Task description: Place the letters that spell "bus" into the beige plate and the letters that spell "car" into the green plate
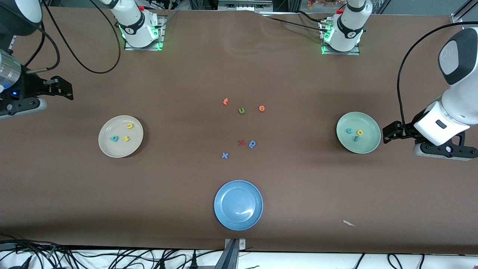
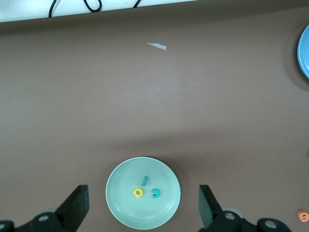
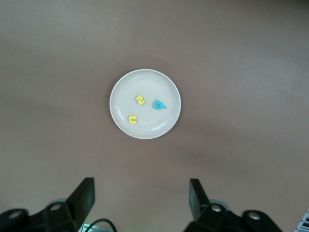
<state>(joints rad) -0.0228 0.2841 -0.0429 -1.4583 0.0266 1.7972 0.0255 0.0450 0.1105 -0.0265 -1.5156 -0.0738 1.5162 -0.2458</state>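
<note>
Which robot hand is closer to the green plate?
The left one. The left gripper sits right beside the green plate, at its end of the table. The right gripper is at the other end, near the beige plate.

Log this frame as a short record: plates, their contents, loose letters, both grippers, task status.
beige plate: holds teal b, yellow u, yellow s
green plate: holds teal c, yellow a, teal l or i
blue plate: nothing in it
loose letters: six mid-table, between the plates
left gripper: open, empty, beside green plate
right gripper: open, empty, at its own end of the table
status: both words appear sorted
</note>
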